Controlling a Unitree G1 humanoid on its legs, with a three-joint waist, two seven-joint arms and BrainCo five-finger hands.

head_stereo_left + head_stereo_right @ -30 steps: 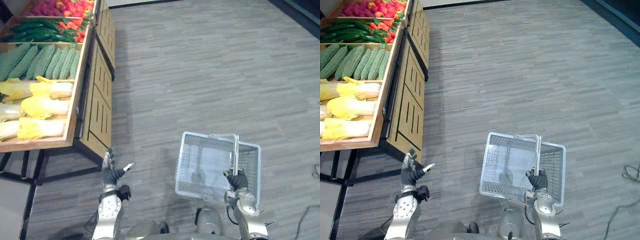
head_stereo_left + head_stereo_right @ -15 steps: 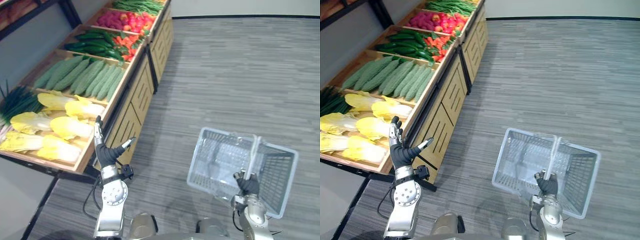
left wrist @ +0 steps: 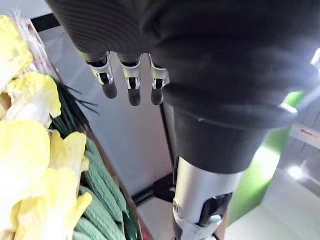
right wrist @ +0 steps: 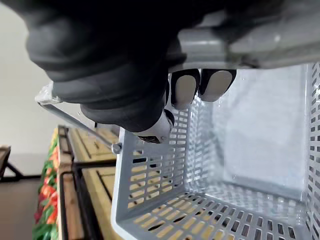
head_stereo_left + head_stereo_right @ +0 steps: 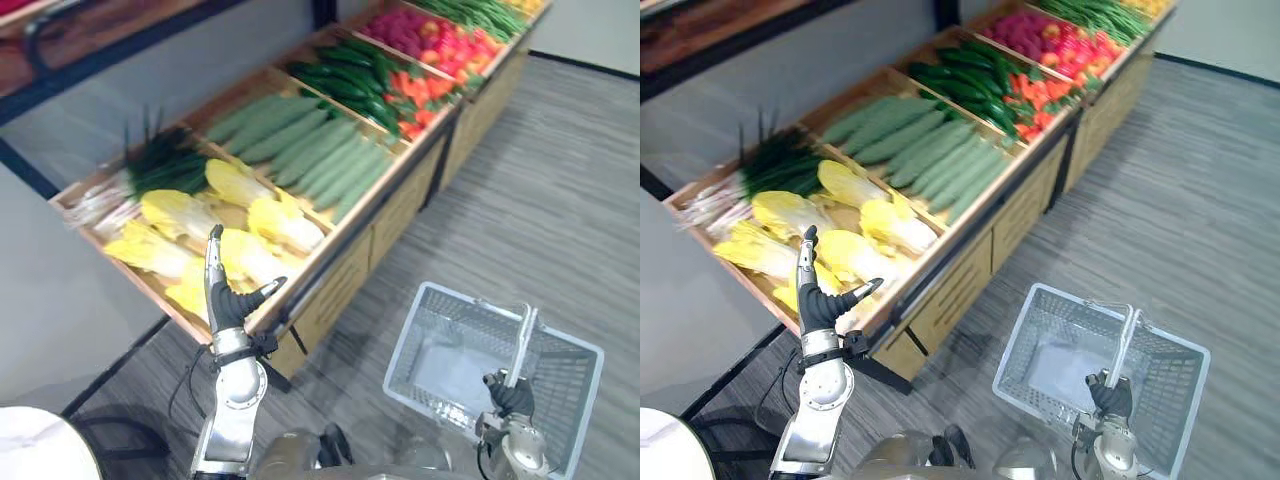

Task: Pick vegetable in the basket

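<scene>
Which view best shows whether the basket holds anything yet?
The right wrist view: it looks into the basket, whose slotted floor and walls are bare. Both eye views show it from farther off, hanging by its handle from the right hand.

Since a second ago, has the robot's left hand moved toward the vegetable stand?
Yes. The left hand is now at the front edge of the stand, by the yellow cabbages; earlier it was over floor off its corner.
</scene>
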